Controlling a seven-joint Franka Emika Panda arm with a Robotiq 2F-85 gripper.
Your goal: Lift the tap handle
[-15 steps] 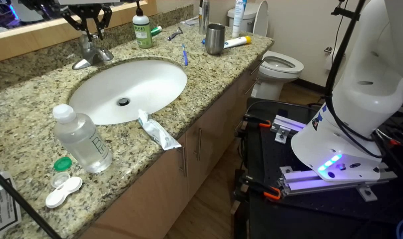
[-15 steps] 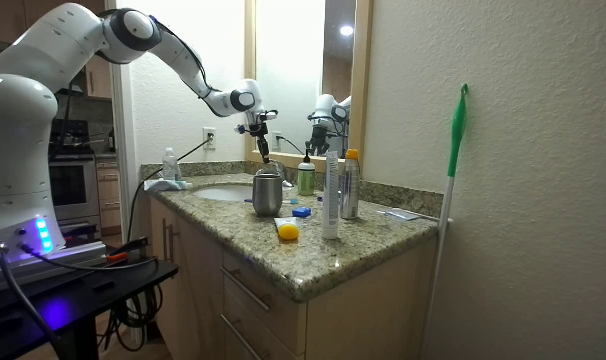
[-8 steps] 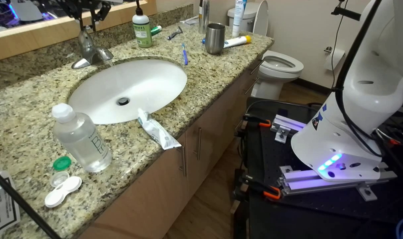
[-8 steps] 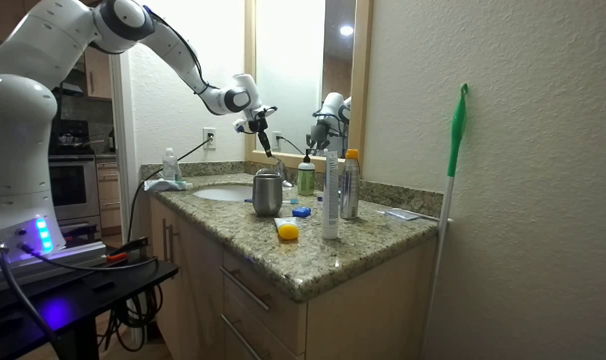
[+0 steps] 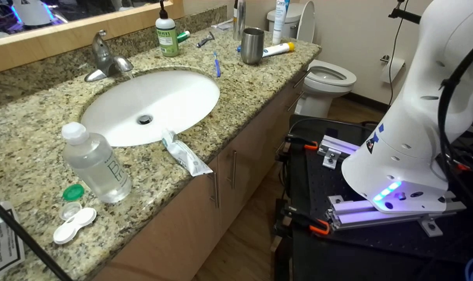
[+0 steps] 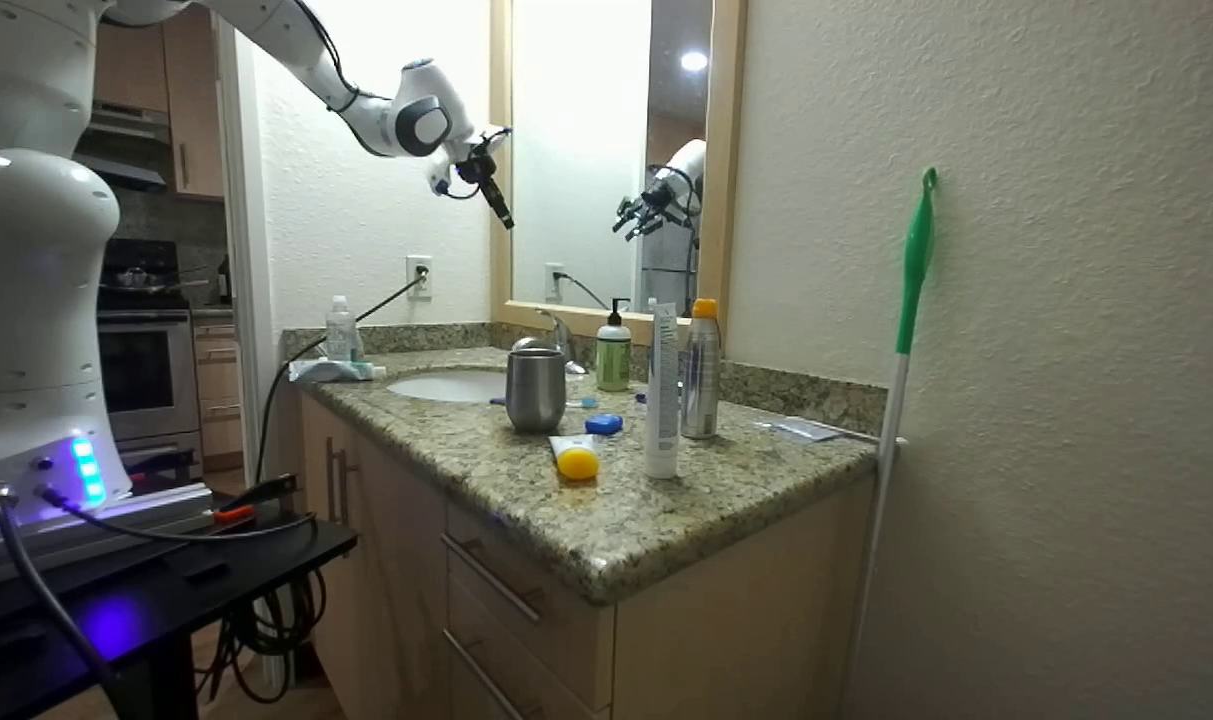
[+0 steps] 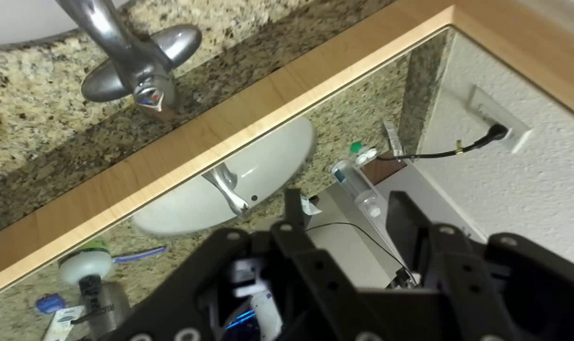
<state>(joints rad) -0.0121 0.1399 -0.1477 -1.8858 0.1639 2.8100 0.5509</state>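
Off tap handle (image 7: pixel 149 95) — end effector (image 7: pixel 347 207), higher

Tool (image 6: pixel 507 220) now well above the tap handle (image 5: pixel 100 36), water (image 5: pixel 130 74) apparently new beneath the spout (image 5: pixel 122 63).

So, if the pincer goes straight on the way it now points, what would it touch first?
Most likely the mirror: the pincer points down towards its lower part, near the wooden frame. Depth is unclear, so the wooden frame could come first.
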